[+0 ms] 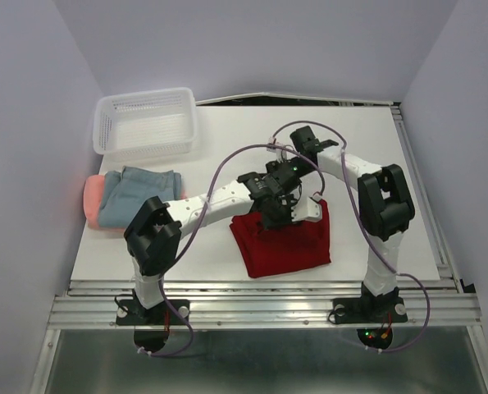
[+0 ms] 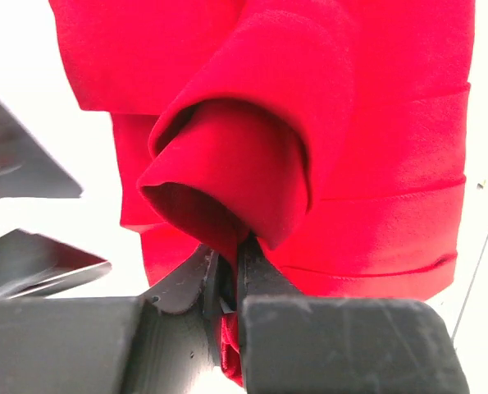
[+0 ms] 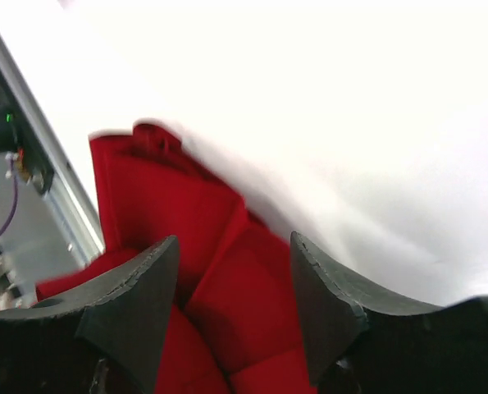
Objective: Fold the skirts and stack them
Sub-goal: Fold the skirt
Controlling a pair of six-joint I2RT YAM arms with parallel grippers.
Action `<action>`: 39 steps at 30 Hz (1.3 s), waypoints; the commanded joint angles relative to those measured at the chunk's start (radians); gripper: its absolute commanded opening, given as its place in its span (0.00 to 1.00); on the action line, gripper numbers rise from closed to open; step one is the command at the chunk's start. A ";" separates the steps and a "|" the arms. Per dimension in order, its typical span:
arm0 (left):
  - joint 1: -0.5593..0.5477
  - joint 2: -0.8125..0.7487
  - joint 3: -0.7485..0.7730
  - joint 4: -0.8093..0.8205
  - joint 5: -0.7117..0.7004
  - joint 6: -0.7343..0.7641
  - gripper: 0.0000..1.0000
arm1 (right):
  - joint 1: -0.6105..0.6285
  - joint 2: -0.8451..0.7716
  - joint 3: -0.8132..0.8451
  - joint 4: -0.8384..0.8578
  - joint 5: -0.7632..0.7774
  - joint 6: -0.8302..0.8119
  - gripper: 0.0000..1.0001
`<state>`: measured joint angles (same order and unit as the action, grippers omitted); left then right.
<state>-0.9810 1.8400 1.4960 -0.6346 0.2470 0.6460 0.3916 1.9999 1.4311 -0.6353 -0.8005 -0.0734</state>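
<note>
Folding under way, well to the near right of the white mesh basket (image 1: 145, 94). Pinched between the closed jaws of the left gripper (image 2: 231, 254): a rolled edge of the dark red skirt (image 2: 375, 123), raised, seemingly to be carried over into a fold. Poised just above the same cloth, jaws apart and empty: the right gripper (image 3: 234, 246), probably ready to take a corner. Piled just in front of the basket: the blue-grey skirt (image 1: 149, 193) partly over the salmon-pink skirt (image 1: 92, 197).
</note>
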 commanded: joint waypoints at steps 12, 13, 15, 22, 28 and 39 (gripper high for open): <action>-0.039 -0.067 0.065 -0.051 -0.008 0.004 0.00 | -0.033 0.114 0.108 -0.083 0.164 -0.189 0.31; -0.030 -0.062 0.078 -0.057 -0.009 0.006 0.00 | -0.033 0.114 0.092 -0.086 0.152 -0.200 0.29; -0.018 -0.053 0.112 -0.066 -0.023 0.014 0.00 | -0.033 0.117 0.054 -0.099 0.115 -0.207 0.26; 0.027 0.011 0.145 -0.030 -0.098 0.047 0.00 | -0.022 0.120 -0.006 -0.110 -0.014 -0.200 0.25; 0.056 0.041 0.031 0.134 -0.189 0.044 0.00 | -0.022 0.111 0.008 -0.122 -0.037 -0.197 0.25; 0.067 0.021 -0.187 0.513 -0.362 0.026 0.02 | -0.022 0.134 0.017 -0.145 -0.052 -0.200 0.24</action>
<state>-0.9287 1.8957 1.3582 -0.2935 0.0078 0.6643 0.3599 2.1155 1.4429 -0.7265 -0.8143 -0.2672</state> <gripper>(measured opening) 0.154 0.243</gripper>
